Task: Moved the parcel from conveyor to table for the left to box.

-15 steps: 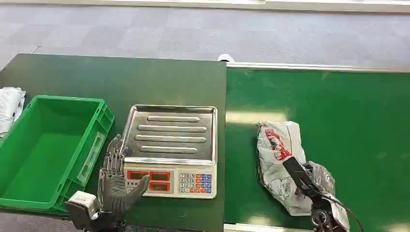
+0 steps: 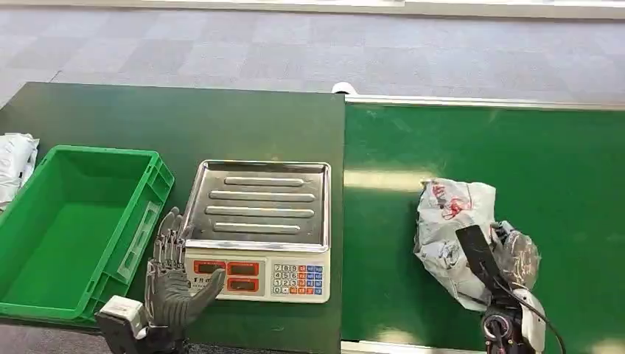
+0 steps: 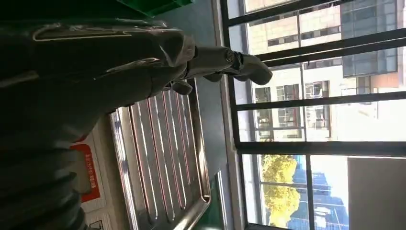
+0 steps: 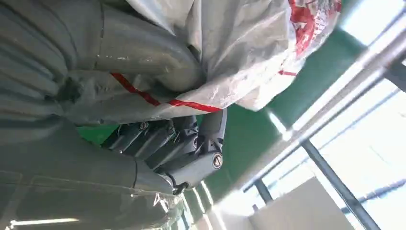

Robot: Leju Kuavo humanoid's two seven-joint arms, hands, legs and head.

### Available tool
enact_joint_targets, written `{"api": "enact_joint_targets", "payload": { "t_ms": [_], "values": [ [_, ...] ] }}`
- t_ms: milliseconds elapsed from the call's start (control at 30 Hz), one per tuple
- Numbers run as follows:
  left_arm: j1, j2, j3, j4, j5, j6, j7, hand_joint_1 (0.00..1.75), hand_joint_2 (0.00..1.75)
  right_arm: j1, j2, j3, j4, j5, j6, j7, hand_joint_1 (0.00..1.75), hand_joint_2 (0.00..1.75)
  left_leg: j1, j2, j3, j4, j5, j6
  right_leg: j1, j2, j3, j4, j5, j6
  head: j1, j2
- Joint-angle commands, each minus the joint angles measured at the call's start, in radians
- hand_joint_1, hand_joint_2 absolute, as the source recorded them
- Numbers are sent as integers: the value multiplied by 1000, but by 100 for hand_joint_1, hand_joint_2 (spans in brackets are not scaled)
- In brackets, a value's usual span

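The parcel (image 2: 449,221), a crumpled white plastic bag with red print, is held above the green conveyor belt (image 2: 479,140) at the right. My right hand (image 2: 510,258) grips its near end. In the right wrist view the thick thumb (image 4: 143,52) presses on the parcel (image 4: 230,57) and the dark fingers (image 4: 163,143) curl beneath it. My left hand (image 2: 171,276) hovers open, fingers spread, over the dark table (image 2: 184,118) between the green box (image 2: 151,199) and the scale (image 2: 258,273). The left wrist view has my left hand (image 3: 119,72) above the scale's steel tray (image 3: 163,143).
The green box is empty and stands at the table's left. A white bag (image 2: 15,166) lies beyond its left side. The scale with its steel tray (image 2: 258,203) sits by the table's right edge, next to the belt. Grey floor lies beyond.
My right hand and the parcel have risen above the belt and shifted a little to the right, and the parcel has turned and bunched up. My left hand has barely moved.
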Motion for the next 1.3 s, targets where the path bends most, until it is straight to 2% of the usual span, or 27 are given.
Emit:
{"api": "enact_joint_targets", "payload": {
  "t_ms": [33,133,267,300,367,433,533,567,633,767,1100,1167,1200,1300],
  "values": [
    [-34,15,-34,77,14,3,-28,0,175,-74,63,87,-178,-41,-45,-71,175,175,-1,3,0,0,0,1,-1,3,-2,1,1,-2,0,0],
    [-50,12,-41,93,13,2,-32,0,175,-116,59,129,-165,-55,-39,-65,175,175,-1,5,0,-1,1,2,0,4,-2,0,2,-3,0,0],
    [-50,13,-40,92,14,2,-32,0,175,-117,55,131,-157,-59,-43,-63,175,175,-1,2,1,-1,1,1,0,1,0,0,1,-2,0,0],
    [-60,15,-45,100,17,-13,-32,0,175,-141,51,146,-140,-85,-31,-92,175,175,-1,1,1,-1,1,1,0,0,0,0,1,-2,0,0],
    [-87,5,-41,120,15,-24,-38,0,175,-219,52,194,-77,-89,-6,-107,175,175,-1,3,1,-1,1,2,-1,2,0,0,1,-1,0,0],
    [-143,-6,-45,148,12,-45,-42,0,175,-342,57,275,64,-122,118,-107,175,175,-1,6,0,0,1,2,-1,5,-2,1,2,-2,0,0],
    [-221,-15,-48,171,6,-58,-28,0,175,-453,131,334,277,-160,200,-110,175,175,0,8,0,0,2,1,0,7,-2,1,4,-2,0,0],
    [-237,-18,-45,171,4,-60,-18,0,175,-461,156,344,314,-190,222,-124,175,175,0,10,0,-2,4,2,1,8,-3,-1,7,-5,0,0],
    [-261,-28,-30,167,1,-66,4,0,175,-458,201,389,378,-230,266,-144,175,175,0,5,2,-1,3,0,1,4,0,0,3,-4,0,0],
    [-312,-53,-21,201,-13,-86,23,0,175,-448,250,486,482,-249,312,-180,175,175,1,4,3,-1,4,0,2,3,1,0,3,-3,0,0],
    [-320,-63,7,201,-25,-77,29,0,175,-470,265,512,631,-312,331,-208,175,175,0,1,0,-1,4,0,1,0,0,0,3,-3,0,0],
    [-314,-64,13,195,-27,-71,30,0,175,-483,267,497,665,-316,304,-179,171,175,0,1,-1,-1,5,0,1,0,-1,0,3,-4,0,0],
    [-304,-63,16,183,-31,-66,31,0,175,-492,271,482,693,-323,285,-168,0,175,1,1,-1,-1,4,0,1,0,-1,0,3,-4,0,0],
    [-298,-65,22,176,-35,-59,34,0,175,-498,270,446,717,-342,245,-160,0,175,0,1,-1,-1,4,0,1,0,-1,0,3,-3,0,0]
  ]
}}
